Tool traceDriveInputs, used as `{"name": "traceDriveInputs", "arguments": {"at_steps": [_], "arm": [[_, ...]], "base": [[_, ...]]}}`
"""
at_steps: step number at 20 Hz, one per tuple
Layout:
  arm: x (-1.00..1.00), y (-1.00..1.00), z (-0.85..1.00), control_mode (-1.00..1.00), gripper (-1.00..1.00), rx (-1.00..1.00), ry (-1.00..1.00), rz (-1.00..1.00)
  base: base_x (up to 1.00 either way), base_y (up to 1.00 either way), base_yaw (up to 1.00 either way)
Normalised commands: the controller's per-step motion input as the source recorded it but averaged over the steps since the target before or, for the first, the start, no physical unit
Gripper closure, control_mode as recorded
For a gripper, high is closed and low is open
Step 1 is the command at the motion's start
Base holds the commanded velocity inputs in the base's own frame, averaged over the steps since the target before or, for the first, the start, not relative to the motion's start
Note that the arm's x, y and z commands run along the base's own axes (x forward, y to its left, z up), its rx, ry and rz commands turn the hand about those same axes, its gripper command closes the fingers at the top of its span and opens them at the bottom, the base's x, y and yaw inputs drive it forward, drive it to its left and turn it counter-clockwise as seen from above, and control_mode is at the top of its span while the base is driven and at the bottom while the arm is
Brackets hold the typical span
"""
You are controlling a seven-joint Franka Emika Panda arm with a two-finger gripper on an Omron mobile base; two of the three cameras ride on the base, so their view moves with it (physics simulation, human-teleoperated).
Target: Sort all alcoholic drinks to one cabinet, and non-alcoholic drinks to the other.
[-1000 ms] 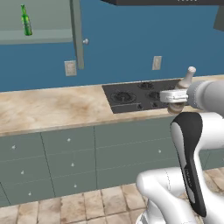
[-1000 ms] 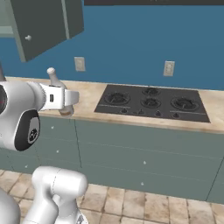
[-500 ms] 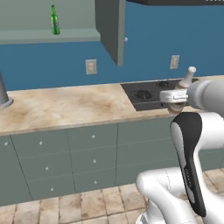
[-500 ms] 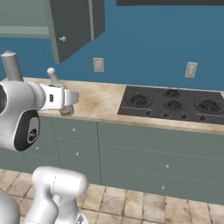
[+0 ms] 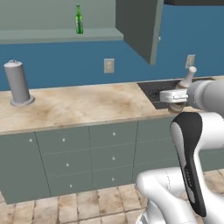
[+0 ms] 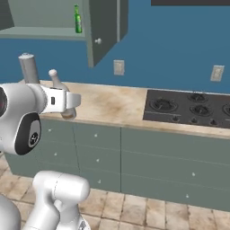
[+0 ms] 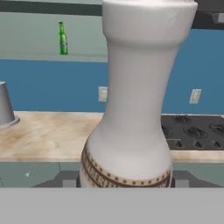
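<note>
Your gripper [image 5: 177, 104] is clamped on the pale bottle [image 7: 133, 100] (tilted, neck leaning back toward you), so bring it upright and carry it up-left beside the green bottle [image 5: 78, 19] in the open cabinet [image 5: 65, 36].

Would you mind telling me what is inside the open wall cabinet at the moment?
A slim green bottle stands upright on the open cabinet's shelf. The space behind its open door and beyond the frame edge is hidden, so anything else inside cannot be seen.
</note>
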Motion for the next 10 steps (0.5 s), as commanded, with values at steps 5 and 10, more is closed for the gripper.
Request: {"name": "traceDriveInputs", "arguments": {"at_steps": [5, 10], "arm": [[0.0, 0.0, 0.0, 1.0, 1.0, 0.0, 0.0, 0.0], [0.0, 0.0, 0.0, 1.0, 1.0, 0.0, 0.0, 0.0]], "base": [[0.13, 0.58, 0.03], [0.27, 0.49, 0.03]]}}
